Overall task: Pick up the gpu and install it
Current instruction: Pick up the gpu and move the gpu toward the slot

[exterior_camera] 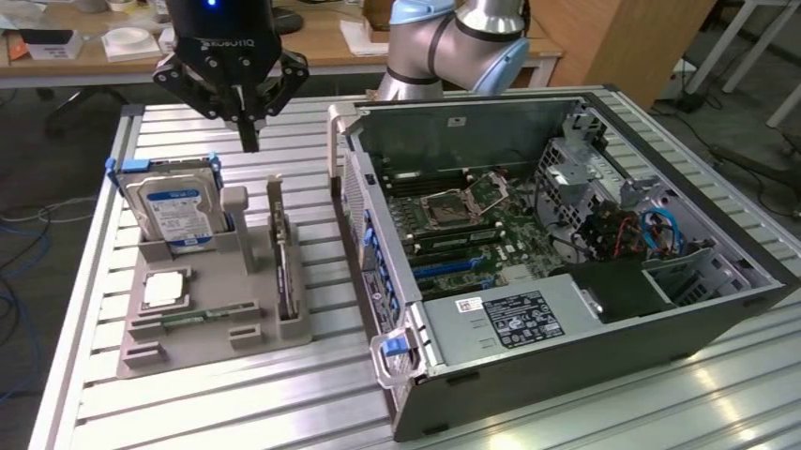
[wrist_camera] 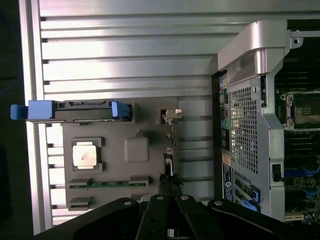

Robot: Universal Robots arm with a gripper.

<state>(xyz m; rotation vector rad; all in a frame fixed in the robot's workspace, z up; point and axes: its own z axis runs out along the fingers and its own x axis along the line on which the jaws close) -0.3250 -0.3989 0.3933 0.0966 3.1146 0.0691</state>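
The gpu stands on edge in a slot of the grey holder, at the holder's side nearest the computer. It looks thin and dark, with a metal bracket at its far end. In the wrist view the gpu is a narrow dark strip with its silver bracket. My gripper hangs well above the holder's far end, shut with nothing between its fingers. Seen from the wrist, the gripper has its dark fingers pressed together over the near end of the card.
A silver hard drive with a blue label stands in the holder on the exterior view's left. A square processor and a memory stick lie in front of it. The open computer case shows its motherboard on the exterior view's right.
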